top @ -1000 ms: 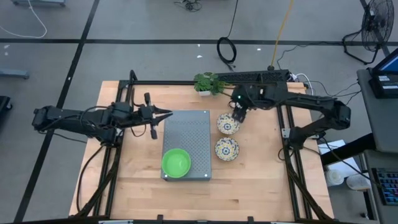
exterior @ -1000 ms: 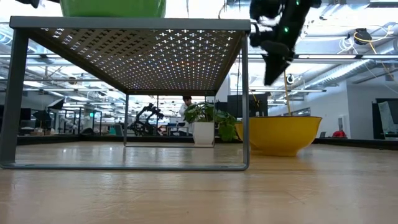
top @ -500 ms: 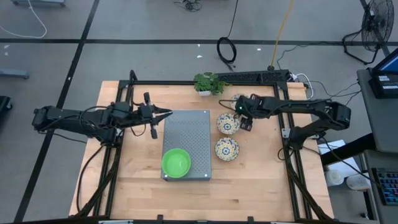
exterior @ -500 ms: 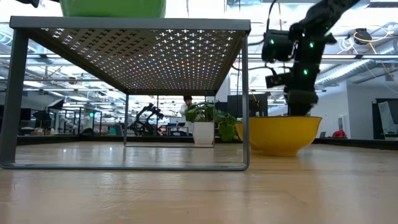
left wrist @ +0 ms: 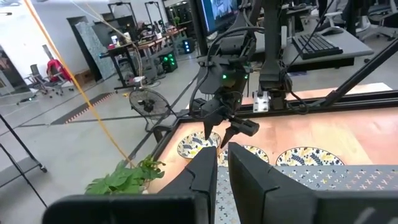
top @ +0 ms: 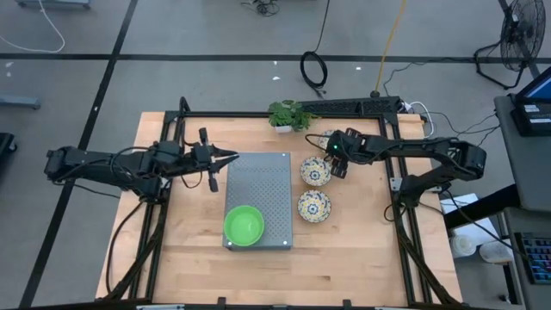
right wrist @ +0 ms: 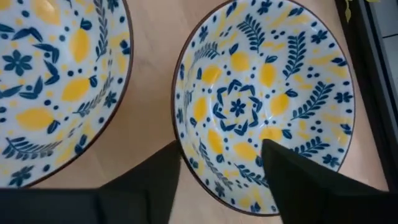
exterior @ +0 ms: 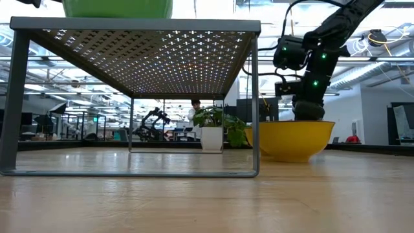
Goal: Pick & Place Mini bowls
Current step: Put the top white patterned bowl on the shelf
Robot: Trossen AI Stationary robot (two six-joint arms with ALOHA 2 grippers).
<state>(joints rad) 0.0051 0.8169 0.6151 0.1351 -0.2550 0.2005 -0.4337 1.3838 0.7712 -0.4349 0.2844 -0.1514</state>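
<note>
Wooden table (top: 189,250) carries a grey perforated tray (top: 258,194) at centre, with one green bowl (top: 244,225) resting on its near corner. Three patterned bowls lie on the bare wood beside the tray's right edge: the far patterned bowl, the middle patterned bowl and the near patterned bowl (top: 313,207), close together but apart.

The right gripper (top: 337,164) is positioned at the near right rim of the far patterned bowl. In the right wrist view, one finger (right wrist: 292,171) sits inside the bowl (right wrist: 261,106) and the other finger (right wrist: 152,171) outside it, so the jaws straddle the rim wall, parted and not yet clamped on it. The bowl is round, so no long axis applies; the deciding relation is rim between fingers, bowl body toward the tray.

The left gripper (top: 225,158) waits at the tray's far left corner, fingers nearly together, holding nothing. The right arm is clearly nearer all three patterned bowls. The judged next move is a closure on the rim.
</note>
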